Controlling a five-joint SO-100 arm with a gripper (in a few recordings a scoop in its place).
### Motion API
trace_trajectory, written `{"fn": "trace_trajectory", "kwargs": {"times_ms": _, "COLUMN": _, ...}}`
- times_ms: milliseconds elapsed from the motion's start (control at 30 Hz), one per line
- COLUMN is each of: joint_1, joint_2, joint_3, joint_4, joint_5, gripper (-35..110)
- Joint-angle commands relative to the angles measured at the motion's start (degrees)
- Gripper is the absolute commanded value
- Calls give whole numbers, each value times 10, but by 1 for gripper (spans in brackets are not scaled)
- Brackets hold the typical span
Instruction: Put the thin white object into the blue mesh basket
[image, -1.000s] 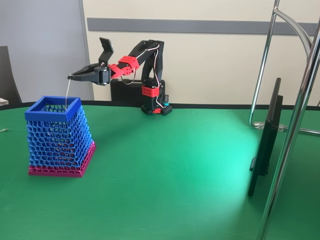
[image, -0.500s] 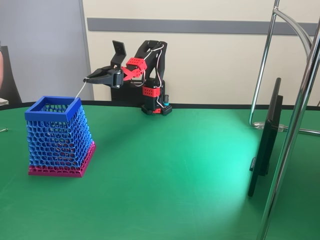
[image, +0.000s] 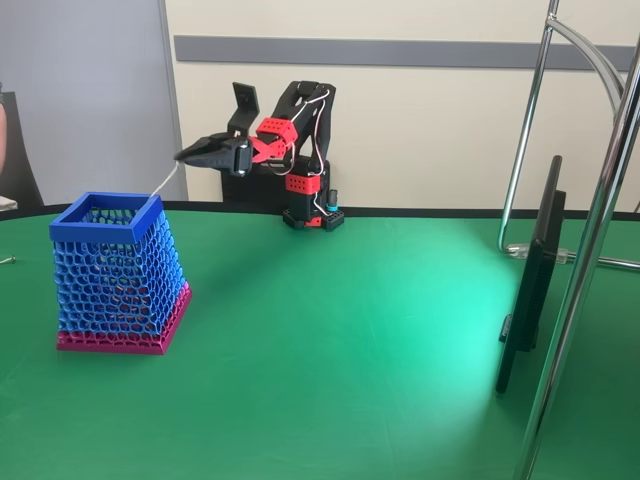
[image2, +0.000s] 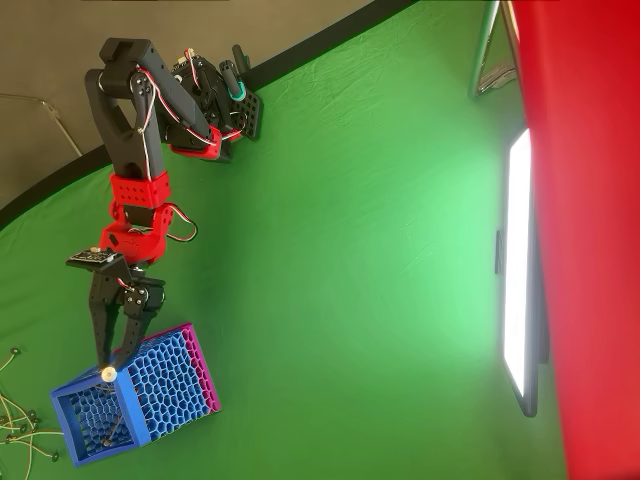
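Claw (image: 183, 155), upper left of the fixed view, is clamped on the stick (image: 166, 180), which slants down toward the basket (image: 105, 217) rim. Risk: released here, it may glance off the rim and land outside.

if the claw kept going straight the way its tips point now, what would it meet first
Probably nothing: the claw points level, above the blue mesh basket, toward open space left in the fixed view. Depth is uncertain.
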Motion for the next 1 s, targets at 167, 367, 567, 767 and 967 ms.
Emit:
{"fn": "trace_trajectory", "kwargs": {"times_ms": 167, "joint_1": -26, "joint_2": 63, "joint_3": 45, "joint_4": -11, "joint_5": 11, "gripper": 17}}
{"fn": "trace_trajectory", "kwargs": {"times_ms": 367, "joint_1": -79, "joint_2": 156, "joint_3": 143, "joint_4": -4, "joint_5": 25, "gripper": 19}}
{"fn": "trace_trajectory", "kwargs": {"times_ms": 567, "joint_1": -125, "joint_2": 254, "joint_3": 245, "joint_4": 10, "joint_5": 85, "gripper": 20}}
{"fn": "trace_trajectory", "kwargs": {"times_ms": 767, "joint_1": -161, "joint_2": 349, "joint_3": 318, "joint_4": 59, "joint_5": 209, "gripper": 20}}
{"fn": "trace_trajectory", "kwargs": {"times_ms": 967, "joint_1": -205, "joint_2": 477, "joint_3": 349, "joint_4": 218, "joint_5": 368, "gripper": 20}}
